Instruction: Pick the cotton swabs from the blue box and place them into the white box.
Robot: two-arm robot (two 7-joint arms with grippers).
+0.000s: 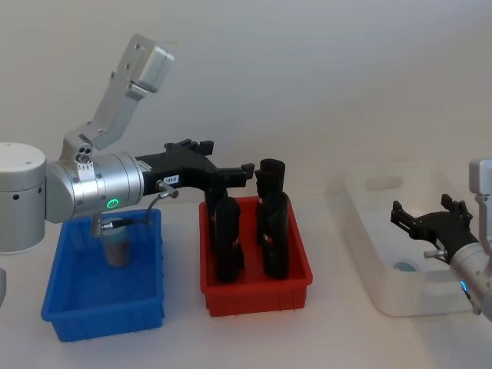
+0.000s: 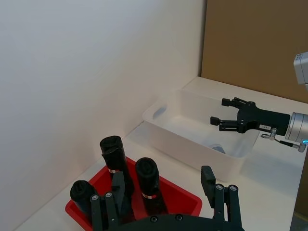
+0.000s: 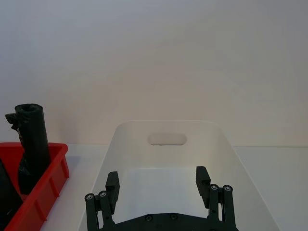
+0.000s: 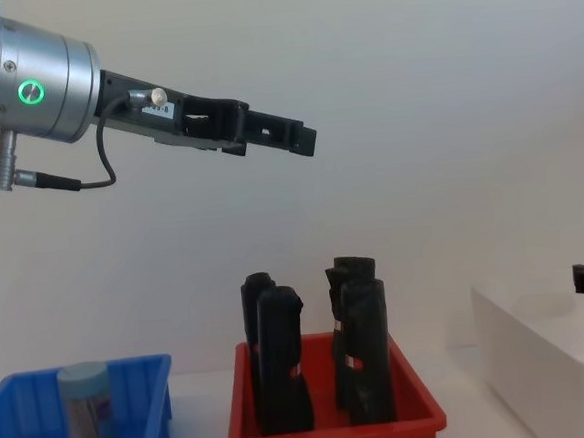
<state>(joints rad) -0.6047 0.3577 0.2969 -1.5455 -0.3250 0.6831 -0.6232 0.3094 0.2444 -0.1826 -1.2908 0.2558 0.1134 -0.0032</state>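
cotton swabs jar [image 1: 117, 250]: clear, pale blue-grey lid, upright inside the blue box, towards its back. Left of centre in the head view, lower left corner in the chest view [image 4: 86, 406]. Nothing is touching it.
pale blue lid [image 1: 407, 267]: round, on the floor of the white box near the front wall, lower right in the head view. Also seen in the left wrist view [image 2: 219, 148]. Can't tell the jar body under it.
blue box [image 1: 104, 323]: open top, lower left of the head view, sits on the table. Its rim shows at the bottom left of the chest view [image 4: 133, 375].
white box [image 1: 361, 238]: right side of the head view, well apart from the blue box, with the red bin between them. Slot handle in the far wall shows in the right wrist view [image 3: 168, 127].
left gripper [image 1: 231, 156]: fingers spread, empty. In the head view it is above centre-left, past the blue box and over the back of the red bin. In the chest view it is high up, upper left to centre [image 4: 296, 136], well above the bins. Own fingers are wide apart in the left wrist view [image 2: 162, 175].
right gripper [image 1: 427, 215]: fingers spread, empty, over the white box, right edge of the head view. Same in the right wrist view [image 3: 157, 174] and, farther off, in the left wrist view [image 2: 220, 111].
red bin [image 1: 257, 296]: centre, just beside the blue box.
black objects [image 1: 273, 231]: tall, upright in the red bin, several.
table [image 1: 181, 338]: white.
wall [image 1: 307, 77]: plain, pale, behind everything.
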